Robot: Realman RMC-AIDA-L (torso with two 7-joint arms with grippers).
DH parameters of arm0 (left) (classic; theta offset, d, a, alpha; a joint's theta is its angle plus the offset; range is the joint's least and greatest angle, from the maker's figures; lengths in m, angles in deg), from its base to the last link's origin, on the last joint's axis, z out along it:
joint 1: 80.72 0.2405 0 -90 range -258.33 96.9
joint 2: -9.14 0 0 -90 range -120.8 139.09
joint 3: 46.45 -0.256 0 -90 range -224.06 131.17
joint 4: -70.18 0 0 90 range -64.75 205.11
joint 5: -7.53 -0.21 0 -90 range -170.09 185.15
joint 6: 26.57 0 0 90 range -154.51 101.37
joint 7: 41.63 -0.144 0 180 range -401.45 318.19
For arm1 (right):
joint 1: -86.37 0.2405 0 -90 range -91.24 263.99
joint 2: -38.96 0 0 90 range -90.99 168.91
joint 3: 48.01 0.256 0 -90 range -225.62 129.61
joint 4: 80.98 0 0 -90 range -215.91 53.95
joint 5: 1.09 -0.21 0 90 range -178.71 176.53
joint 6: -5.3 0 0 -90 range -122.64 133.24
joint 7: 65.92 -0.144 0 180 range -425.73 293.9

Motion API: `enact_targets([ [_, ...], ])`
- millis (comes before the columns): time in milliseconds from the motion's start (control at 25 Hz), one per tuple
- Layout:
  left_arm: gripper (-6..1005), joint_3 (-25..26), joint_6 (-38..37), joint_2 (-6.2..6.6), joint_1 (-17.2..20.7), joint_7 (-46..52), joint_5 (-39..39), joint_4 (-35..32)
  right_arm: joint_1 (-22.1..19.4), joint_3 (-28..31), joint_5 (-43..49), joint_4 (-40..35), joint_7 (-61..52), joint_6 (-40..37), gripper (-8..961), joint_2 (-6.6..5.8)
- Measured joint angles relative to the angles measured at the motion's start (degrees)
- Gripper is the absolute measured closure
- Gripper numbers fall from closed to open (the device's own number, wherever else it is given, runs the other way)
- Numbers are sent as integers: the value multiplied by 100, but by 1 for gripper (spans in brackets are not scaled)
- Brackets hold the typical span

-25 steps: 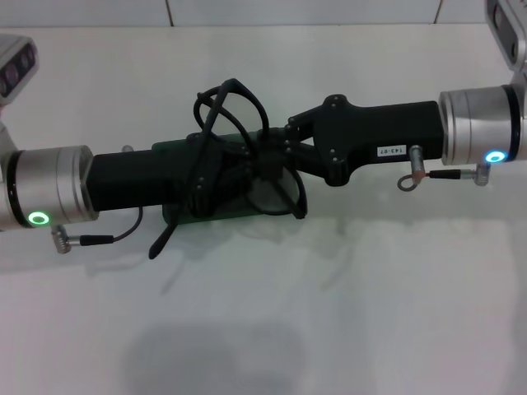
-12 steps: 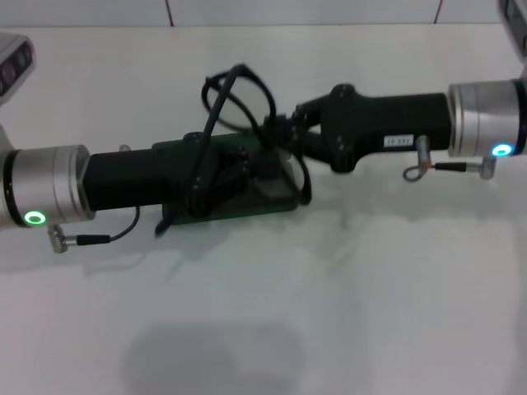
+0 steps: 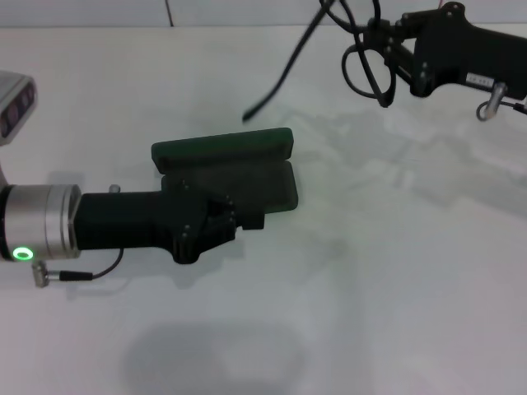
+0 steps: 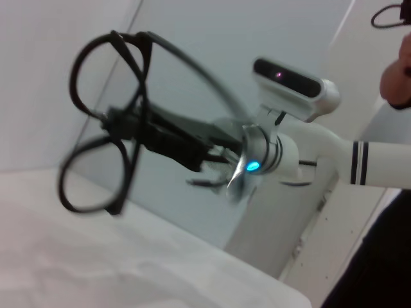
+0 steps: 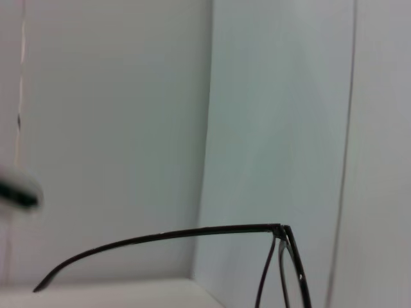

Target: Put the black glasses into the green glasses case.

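The green glasses case (image 3: 224,149) lies open left of the table's middle, lid at the far side, dark lined base (image 3: 268,184) nearer. My right gripper (image 3: 381,51) is shut on the black glasses (image 3: 361,64) and holds them high at the far right, well clear of the case. One temple arm (image 3: 284,76) hangs down to the left. The left wrist view shows the glasses (image 4: 99,128) pinched at the bridge by the right gripper (image 4: 122,123). The right wrist view shows one temple arm (image 5: 180,234). My left gripper (image 3: 247,218) is well above the near edge of the case's base.
The white table (image 3: 395,288) stretches to the right and front of the case. A pale wall (image 3: 247,10) runs along the table's far edge. The left arm's black forearm (image 3: 132,222) is held well above the table at the left.
My right gripper has carried the glasses from above the case to the far right, uncovering the open case. My left arm has moved down slightly.
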Motion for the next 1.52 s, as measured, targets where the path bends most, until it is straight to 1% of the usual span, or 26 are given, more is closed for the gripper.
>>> enact_targets([
  [120,972,-12,-8,1,32,7,-54,0,-170,-110,-16,-75,1222,154,900,71],
  [240,971,-15,-10,1,16,22,-60,7,-168,-454,-32,-98,1816,166,900,74],
  [400,970,-15,-12,-15,-20,32,-65,14,-172,-881,-125,-172,2450,198,901,79],
  [600,969,-15,-14,-25,-24,34,-68,16,-189,-1699,-832,-171,2988,435,901,81],
  [680,968,-15,-15,-25,-23,34,-67,19,-180,-1915,-990,-171,3067,482,901,82],
  [1000,966,-15,-15,-37,-44,34,-43,3,-64,-2417,-1203,-205,2797,459,901,86],
  [1240,964,-12,-5,-57,-110,34,-40,7,87,-2675,-1148,-261,1984,377,901,60],
  [1520,962,-6,1,-60,-173,32,-40,12,285,-2721,-743,-280,1090,156,901,41],
])
